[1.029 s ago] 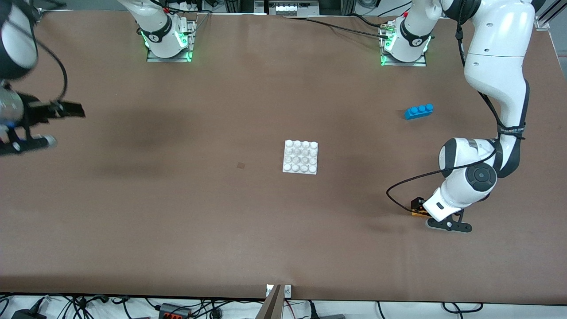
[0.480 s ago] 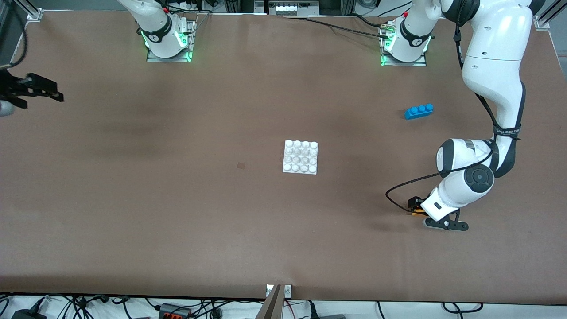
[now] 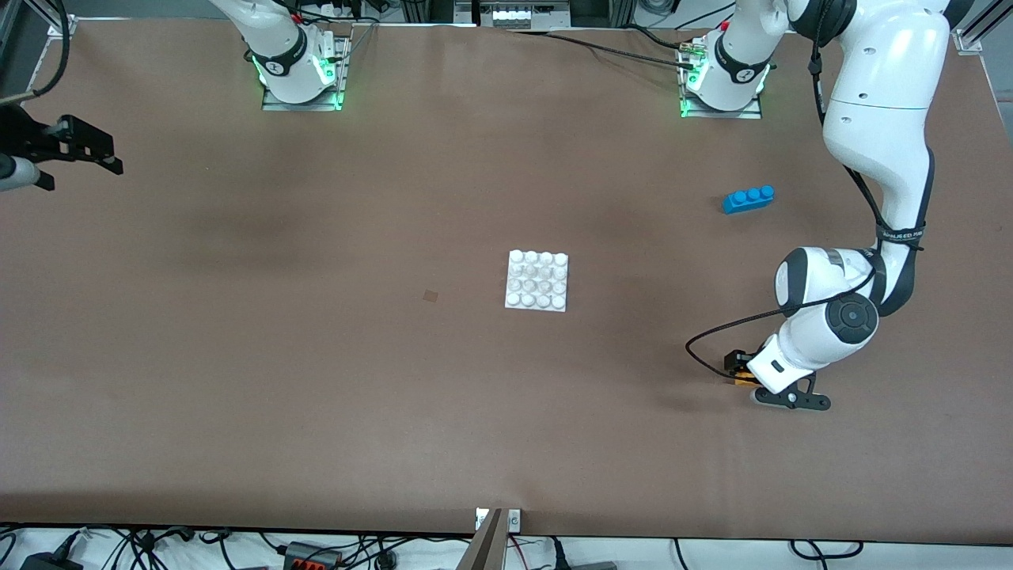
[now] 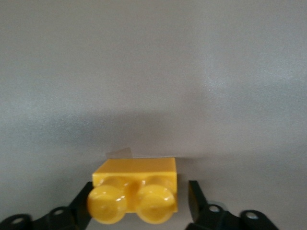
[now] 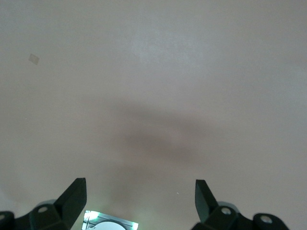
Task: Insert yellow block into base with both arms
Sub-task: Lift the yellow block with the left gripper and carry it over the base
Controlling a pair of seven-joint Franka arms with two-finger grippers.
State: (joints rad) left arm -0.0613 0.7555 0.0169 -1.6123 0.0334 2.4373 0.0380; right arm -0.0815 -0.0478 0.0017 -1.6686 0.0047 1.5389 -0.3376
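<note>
The yellow block (image 3: 742, 381) lies on the table at the left arm's end, nearer to the front camera than the base (image 3: 537, 280), and is mostly hidden under the left hand. In the left wrist view the block (image 4: 136, 179) sits between the open fingers of my left gripper (image 4: 140, 194); one finger is against it and the other stands a little apart. My left gripper (image 3: 739, 372) is low at the table. My right gripper (image 3: 107, 154) is open and empty over the table at the right arm's end, and it shows in its wrist view (image 5: 139, 191).
A blue three-stud brick (image 3: 748, 199) lies on the table toward the left arm's end, farther from the front camera than the yellow block. A small dark mark (image 3: 430, 296) lies beside the base. The right arm's base plate (image 5: 108, 224) shows under the right gripper.
My right gripper has swung away toward the robots' bases at its end of the table. My left hand has shifted slightly toward the base while staying around the yellow block.
</note>
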